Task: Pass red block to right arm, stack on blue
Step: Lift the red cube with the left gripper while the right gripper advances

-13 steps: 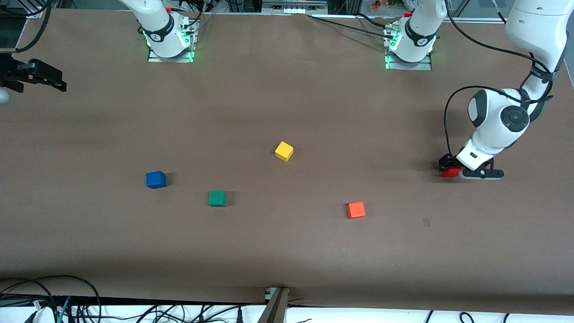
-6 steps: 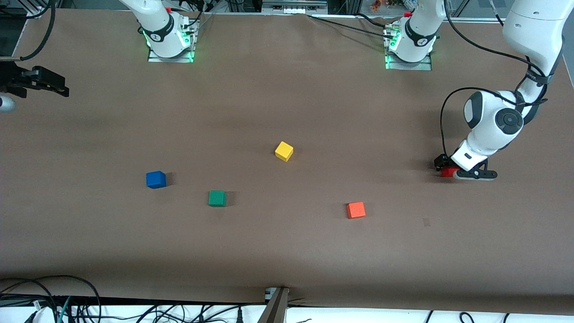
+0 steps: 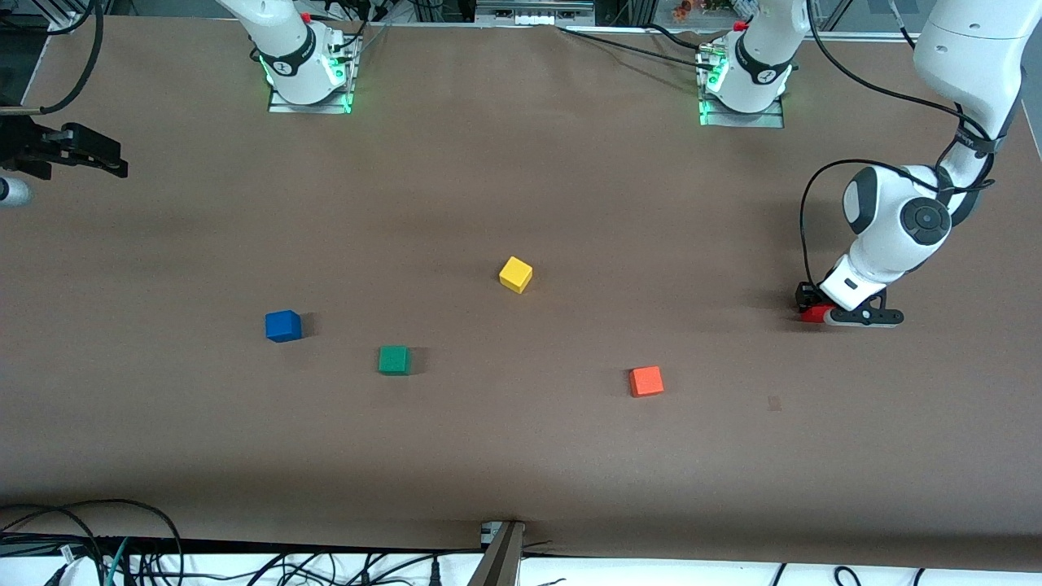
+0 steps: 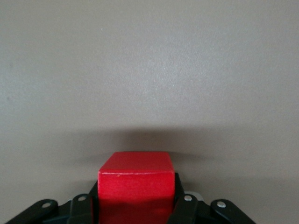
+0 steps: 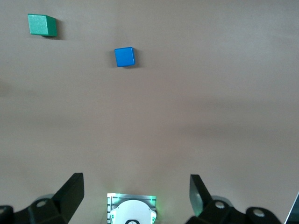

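A: What does the left wrist view give that the front view doesn't?

B: The grip itself. The left gripper [image 4: 135,205] has its black linkage fingers [image 4: 183,210] pressed against both sides of the red block [image 4: 135,184], a crisp-edged matte cube sitting on the table [image 4: 149,70]. From the front, the red block [image 3: 814,314] is only a sliver under the white wrist, at the left arm's end of the table and well apart from the orange-red cube [image 3: 646,381].

A: And the right gripper?

B: At the front view's edge the right gripper [image 3: 85,155] is just a dark shape over the table's right-arm end. Its own wrist view shows the right gripper [image 5: 135,196] with fingers spread wide, nothing between them, high above the blue cube [image 5: 124,57] and green cube [image 5: 42,25].

A: Other cubes?

B: The yellow cube [image 3: 515,274] lies farther from the front camera than the orange-red cube; all are smooth, same-sized blocks on dull brown paper-like covering.
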